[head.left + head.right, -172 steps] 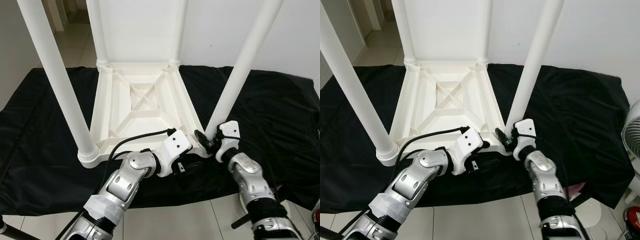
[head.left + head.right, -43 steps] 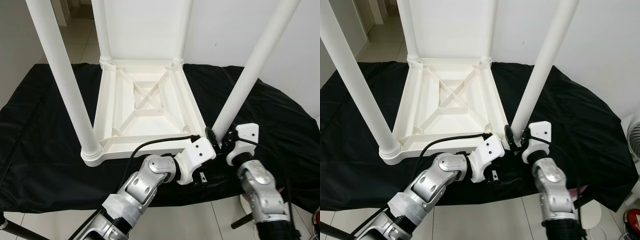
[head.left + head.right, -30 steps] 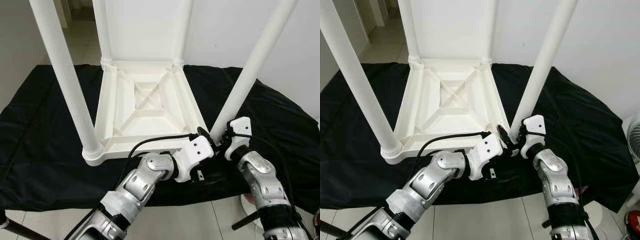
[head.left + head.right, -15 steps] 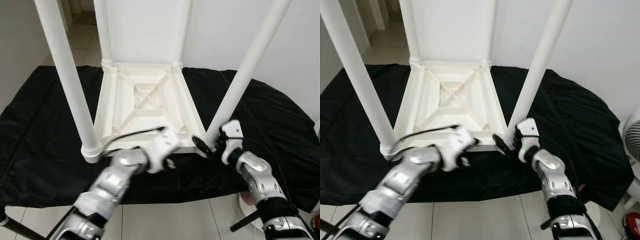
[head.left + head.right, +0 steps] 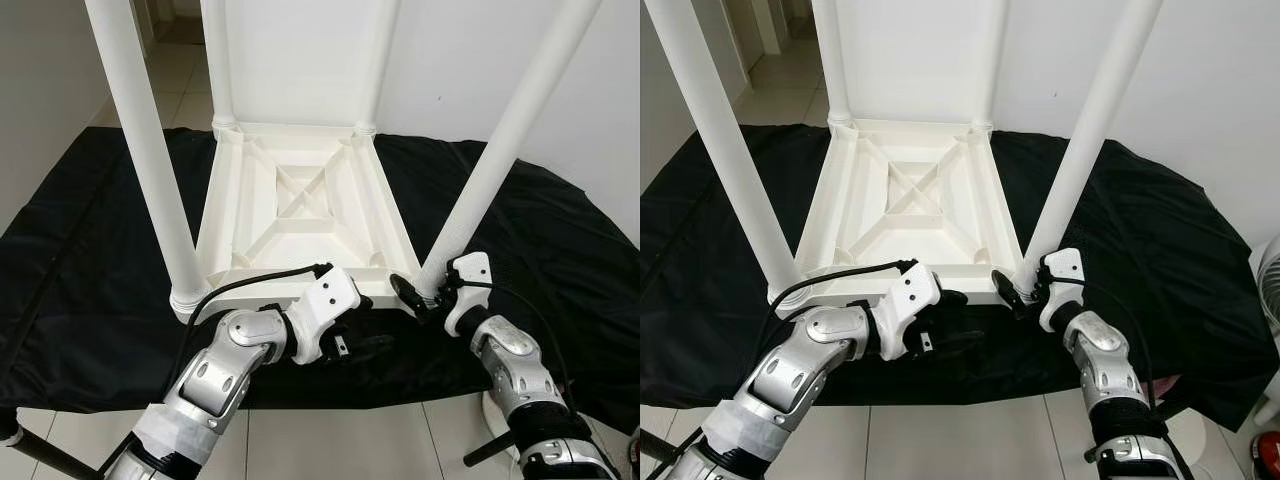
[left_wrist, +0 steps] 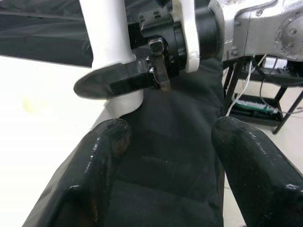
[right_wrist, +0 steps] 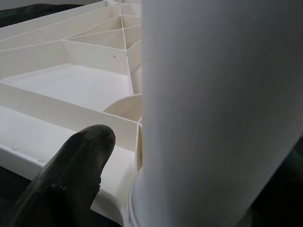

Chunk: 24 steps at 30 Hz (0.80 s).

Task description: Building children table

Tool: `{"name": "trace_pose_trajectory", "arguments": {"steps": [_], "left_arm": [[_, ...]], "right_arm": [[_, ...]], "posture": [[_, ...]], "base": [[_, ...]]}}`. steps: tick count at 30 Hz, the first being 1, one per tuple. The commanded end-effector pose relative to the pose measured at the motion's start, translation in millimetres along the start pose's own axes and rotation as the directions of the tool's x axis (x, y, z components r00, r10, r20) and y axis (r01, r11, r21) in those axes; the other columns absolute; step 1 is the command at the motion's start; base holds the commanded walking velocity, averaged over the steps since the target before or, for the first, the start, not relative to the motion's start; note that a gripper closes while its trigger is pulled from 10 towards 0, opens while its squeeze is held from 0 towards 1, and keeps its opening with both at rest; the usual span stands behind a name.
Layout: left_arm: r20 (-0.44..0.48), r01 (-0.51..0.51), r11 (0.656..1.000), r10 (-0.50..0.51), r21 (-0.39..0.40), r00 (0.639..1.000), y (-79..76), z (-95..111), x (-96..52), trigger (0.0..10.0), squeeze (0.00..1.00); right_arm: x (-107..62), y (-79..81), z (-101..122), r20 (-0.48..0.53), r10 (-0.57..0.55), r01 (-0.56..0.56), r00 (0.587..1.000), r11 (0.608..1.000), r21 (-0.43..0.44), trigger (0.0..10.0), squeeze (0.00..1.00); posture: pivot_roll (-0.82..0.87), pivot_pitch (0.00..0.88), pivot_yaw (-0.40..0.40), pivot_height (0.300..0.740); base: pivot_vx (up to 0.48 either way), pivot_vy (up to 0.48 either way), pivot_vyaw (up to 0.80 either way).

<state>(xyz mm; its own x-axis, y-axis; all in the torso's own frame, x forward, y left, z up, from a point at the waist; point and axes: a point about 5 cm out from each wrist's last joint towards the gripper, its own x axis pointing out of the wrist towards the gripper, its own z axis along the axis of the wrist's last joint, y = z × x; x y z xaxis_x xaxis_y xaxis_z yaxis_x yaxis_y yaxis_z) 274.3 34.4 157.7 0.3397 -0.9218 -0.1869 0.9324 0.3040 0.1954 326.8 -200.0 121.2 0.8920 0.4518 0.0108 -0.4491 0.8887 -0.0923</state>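
Left gripper point(image 6: 168, 163) fingers point(image 6: 99, 156) spread over black cloth point(image 6: 170, 142).

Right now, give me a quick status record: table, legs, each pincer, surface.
table: white children's table upside down on black cloth
legs: four white legs upright
left pincer: open, over the cloth at the table's near edge
right pincer: around the base of the near right leg
surface: cloth over a platform, tiled floor below

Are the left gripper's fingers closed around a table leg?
No, the left gripper is open over the black cloth, with the table leg beyond its fingers.
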Motion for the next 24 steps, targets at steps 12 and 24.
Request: {"name": "trace_pose_trajectory", "arguments": {"steps": [12, 24], "left_arm": [[-0.016, -0.277, 0.961, 0.277, -0.012, 0.961, 28.6, -2.4, -4.9, 10.0, 0.00], [-0.001, -0.269, 0.963, 0.269, -0.011, 0.963, 24.2, -3.1, 2.4, 10.0, 0.00]], "right_arm": [[-10.1, -3.8, -4.7, 0.006, -0.002, 0.002, 1.000, 1.000, 0.004, 0.0, 0.00], [-5.9, 6.4, -5.9, 0.013, -0.149, 0.149, 0.989, 0.988, 0.042, 10.0, 0.00]], "posture": [[0.04, 0.051, -0.028, 0.740], [0.03, 0.046, -0.043, 0.740]], "base": [[0.000, 0.000, 0.00], [0.000, 0.000, 0.00]]}}
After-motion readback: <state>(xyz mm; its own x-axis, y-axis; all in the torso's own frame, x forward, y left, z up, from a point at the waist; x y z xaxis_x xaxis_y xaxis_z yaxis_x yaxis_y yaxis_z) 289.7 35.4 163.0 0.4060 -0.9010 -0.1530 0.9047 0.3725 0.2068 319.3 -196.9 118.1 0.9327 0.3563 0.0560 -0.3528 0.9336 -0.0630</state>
